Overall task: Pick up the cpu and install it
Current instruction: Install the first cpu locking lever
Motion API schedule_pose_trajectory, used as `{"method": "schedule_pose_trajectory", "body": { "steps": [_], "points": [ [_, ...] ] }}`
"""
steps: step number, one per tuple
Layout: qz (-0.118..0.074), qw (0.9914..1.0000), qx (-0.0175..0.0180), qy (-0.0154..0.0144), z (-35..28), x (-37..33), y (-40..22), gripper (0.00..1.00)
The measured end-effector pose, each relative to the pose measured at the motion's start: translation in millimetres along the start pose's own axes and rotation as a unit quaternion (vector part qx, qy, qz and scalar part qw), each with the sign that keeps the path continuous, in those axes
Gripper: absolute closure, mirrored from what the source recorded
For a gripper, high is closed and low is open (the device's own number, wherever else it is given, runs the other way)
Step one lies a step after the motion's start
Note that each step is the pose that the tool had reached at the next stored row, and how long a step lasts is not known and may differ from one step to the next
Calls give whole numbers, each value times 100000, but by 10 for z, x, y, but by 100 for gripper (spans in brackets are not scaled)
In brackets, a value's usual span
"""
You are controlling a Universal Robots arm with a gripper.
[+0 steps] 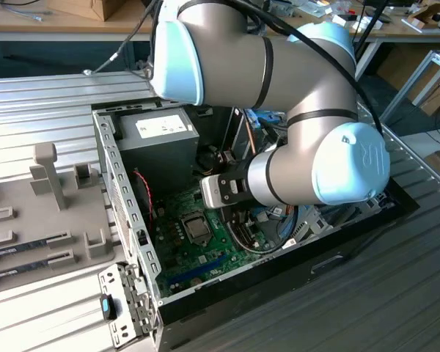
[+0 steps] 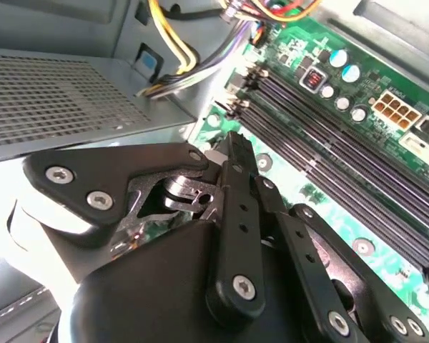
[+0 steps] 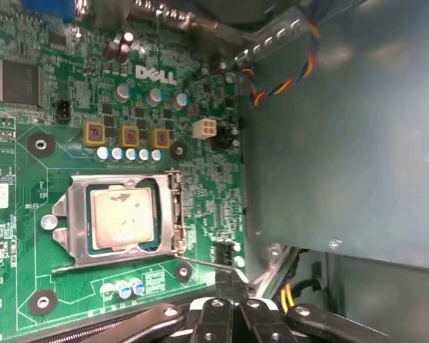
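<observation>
The gripper [image 3: 229, 277] is closest, its jaws drawn narrow with nothing between them, tips poised by the thin socket lever [image 3: 200, 262]. Just beyond, the cpu [image 3: 121, 217] lies flat inside the socket frame [image 3: 71, 214] — seated, I judge. In the exterior view the grey box [image 1: 155, 143] stands at eleven o'clock from the socket; its white label [image 1: 161, 126] is unreadable.

Bright even light, blurred close linkage
</observation>
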State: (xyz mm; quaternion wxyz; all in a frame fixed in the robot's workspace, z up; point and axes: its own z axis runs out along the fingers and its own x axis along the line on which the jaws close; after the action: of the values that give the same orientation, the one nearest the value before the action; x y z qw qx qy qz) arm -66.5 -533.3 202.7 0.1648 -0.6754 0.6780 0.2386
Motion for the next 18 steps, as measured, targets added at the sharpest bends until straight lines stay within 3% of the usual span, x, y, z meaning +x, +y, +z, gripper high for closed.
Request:
{"method": "schedule_pose_trajectory", "body": {
  "steps": [2, 4, 5, 7, 8, 10, 13, 15, 18],
  "points": [
    [1, 100000, -2, 4, -96, -62, 12, 89],
    [5, 100000, 3, 50, -109, -67, 13, 89],
    [26, 100000, 5, 251, -114, -68, 12, 89],
    [528, 99940, -186, 3407, -116, -68, -1, 89],
    [676, 99909, -254, 4205, -116, -68, -6, 89],
    [717, 99899, -279, 4436, -123, -71, -6, 89],
    [708, 99899, -268, 4419, -137, -77, 0, 89],
    [698, 99899, -256, 4420, -137, -75, 24, 89],
    [686, 99900, -241, 4420, -128, -71, 116, 89]
  ]
}}
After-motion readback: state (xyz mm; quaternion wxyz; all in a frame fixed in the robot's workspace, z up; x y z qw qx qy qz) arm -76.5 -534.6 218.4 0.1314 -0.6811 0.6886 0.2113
